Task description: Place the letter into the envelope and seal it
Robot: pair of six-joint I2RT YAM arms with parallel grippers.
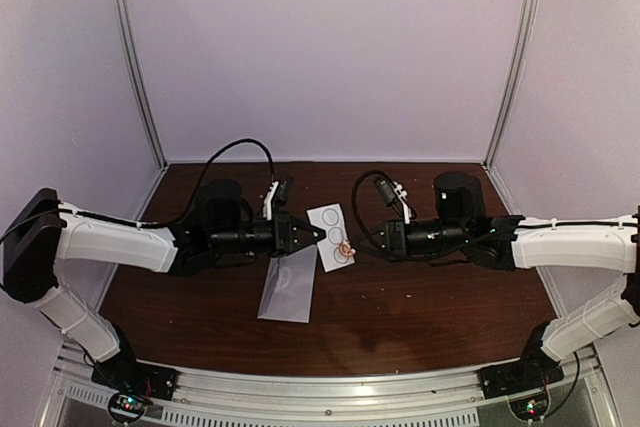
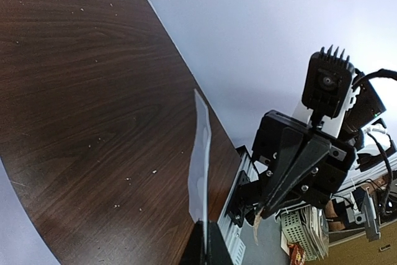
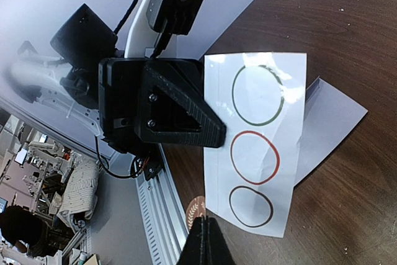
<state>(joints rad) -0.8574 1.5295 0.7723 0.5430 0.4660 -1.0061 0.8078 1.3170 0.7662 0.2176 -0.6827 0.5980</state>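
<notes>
Envelope: pale grey-white rectangular paper envelope (image 1: pixel 288 292), just beside the near-left corner of the white paper sticker strip with three drawn circles (image 1: pixel 328 222). The left wrist view shows it lying on the dark wood-grain surface (image 1: pixel 430 307).
Letter: not visible; whether it is already inside cannot be told.
Left pincer (image 1: pixel 315 235): clamped narrow on the strip's left margin.
Right pincer (image 1: pixel 352 244): closed on a small round brown seal sticker (image 3: pixel 195 206), at the strip's near-right corner.
Step in hand: judged to be sealing, with the seal lifted and not yet applied.
Next move: calls for the flap lying flat, the seal carried from the strip onto the flap's point and pressed, and the left hold steadying the paper.
Arm pose: both arms are stretched inward, their tips facing each other across the strip.
</notes>
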